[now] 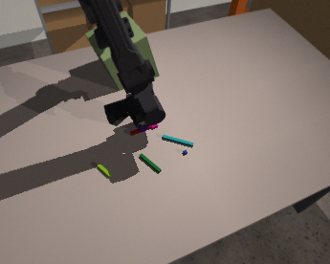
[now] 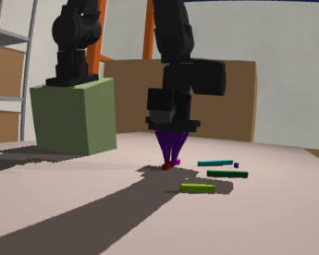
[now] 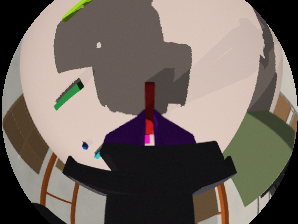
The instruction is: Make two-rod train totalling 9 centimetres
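"Since you've got all three views up, what's the hand doing?"

"Pinching the red stick, looks like, down on the worktop. The pink one is pretty much in line at its end, can't tell if they touch tho."

"And the rest?"

"Turquoise, blue, green and lime sticks all lie apart from that pair."

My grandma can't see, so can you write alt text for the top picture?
A black robot arm reaches down over a table, its gripper at a red rod and a pink rod in line. Nearby lie turquoise, green and lime rods, and a tiny blue one.
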`<state>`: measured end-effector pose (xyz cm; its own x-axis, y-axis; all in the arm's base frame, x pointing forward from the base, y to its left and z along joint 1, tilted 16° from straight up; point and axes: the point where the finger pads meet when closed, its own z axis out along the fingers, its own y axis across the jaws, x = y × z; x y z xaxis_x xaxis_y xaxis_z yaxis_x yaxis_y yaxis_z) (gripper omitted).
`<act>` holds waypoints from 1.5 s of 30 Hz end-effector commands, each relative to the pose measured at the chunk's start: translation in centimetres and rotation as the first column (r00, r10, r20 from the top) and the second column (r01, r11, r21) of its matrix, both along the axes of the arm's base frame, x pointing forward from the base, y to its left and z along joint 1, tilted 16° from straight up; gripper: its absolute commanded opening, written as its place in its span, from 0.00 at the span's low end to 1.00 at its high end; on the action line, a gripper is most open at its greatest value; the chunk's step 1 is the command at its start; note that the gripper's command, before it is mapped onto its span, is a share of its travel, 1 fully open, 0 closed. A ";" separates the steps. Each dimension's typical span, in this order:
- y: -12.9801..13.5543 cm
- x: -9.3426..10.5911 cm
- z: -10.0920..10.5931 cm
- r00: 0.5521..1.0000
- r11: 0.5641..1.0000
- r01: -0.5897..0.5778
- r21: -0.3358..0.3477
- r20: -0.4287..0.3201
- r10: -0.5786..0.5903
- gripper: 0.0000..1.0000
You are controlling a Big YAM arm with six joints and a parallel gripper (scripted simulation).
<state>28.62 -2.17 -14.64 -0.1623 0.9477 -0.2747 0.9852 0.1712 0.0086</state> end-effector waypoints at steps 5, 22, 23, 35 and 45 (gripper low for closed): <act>-0.1 2.0 0.7 0.999 1.000 -0.004 0.003 0.048 0.004 0.04; 2.8 1.9 8.7 0.999 1.000 -0.006 0.006 0.053 0.006 0.04; 2.8 1.9 8.7 0.999 1.000 -0.006 0.006 0.053 0.006 0.04; 3.4 1.4 10.4 0.999 1.000 -0.005 0.004 0.034 0.005 0.04; 3.4 1.8 10.8 0.999 1.000 -0.005 0.008 0.054 0.005 0.04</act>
<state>27.84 0.34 -5.18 -0.1656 0.9475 -0.2737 0.9848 0.1738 0.0059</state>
